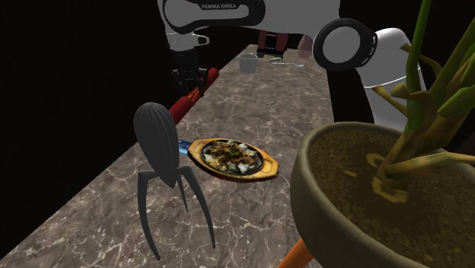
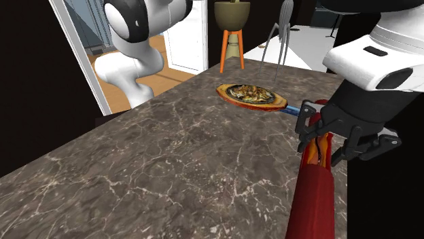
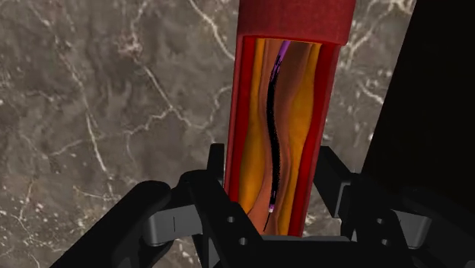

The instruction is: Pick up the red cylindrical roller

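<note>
1. The all-black two-finger gripper point(image 3: 272, 171) is closed on the red cylindrical roller with a yellow-orange patterned stretch point(image 3: 293, 23), one finger pressing each side around the middle.
2. The roller's long body runs both ways from the claw along the edge of the brown veined marble counter point(image 2: 170, 149).
3. The grasp seems made; next comes a steady lift, guarding against the long body tipping.
4. Farther off sits an orange oval plate of food point(image 2: 239, 102).

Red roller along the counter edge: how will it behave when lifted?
Round body, so the red roller likely rolls if nudged. The pincer clasps the middle, so either free end may pivot down. It looks rigid and probably won't bend.
</note>
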`<state>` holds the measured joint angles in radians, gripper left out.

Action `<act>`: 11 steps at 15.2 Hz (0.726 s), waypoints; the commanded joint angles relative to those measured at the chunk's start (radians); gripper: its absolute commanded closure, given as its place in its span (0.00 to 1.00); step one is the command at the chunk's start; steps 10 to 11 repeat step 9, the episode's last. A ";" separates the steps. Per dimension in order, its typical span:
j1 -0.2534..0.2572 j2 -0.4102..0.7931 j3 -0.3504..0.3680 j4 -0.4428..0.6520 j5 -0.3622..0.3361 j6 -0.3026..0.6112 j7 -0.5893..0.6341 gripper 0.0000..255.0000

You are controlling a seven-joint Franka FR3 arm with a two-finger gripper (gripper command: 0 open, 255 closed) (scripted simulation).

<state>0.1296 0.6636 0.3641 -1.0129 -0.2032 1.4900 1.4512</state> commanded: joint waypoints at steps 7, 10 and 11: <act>0.044 0.065 -0.008 0.230 -0.015 -0.159 -0.012 1.00; 0.045 0.066 -0.009 0.235 -0.015 -0.163 -0.013 1.00; 0.045 0.066 -0.009 0.235 -0.015 -0.163 -0.013 1.00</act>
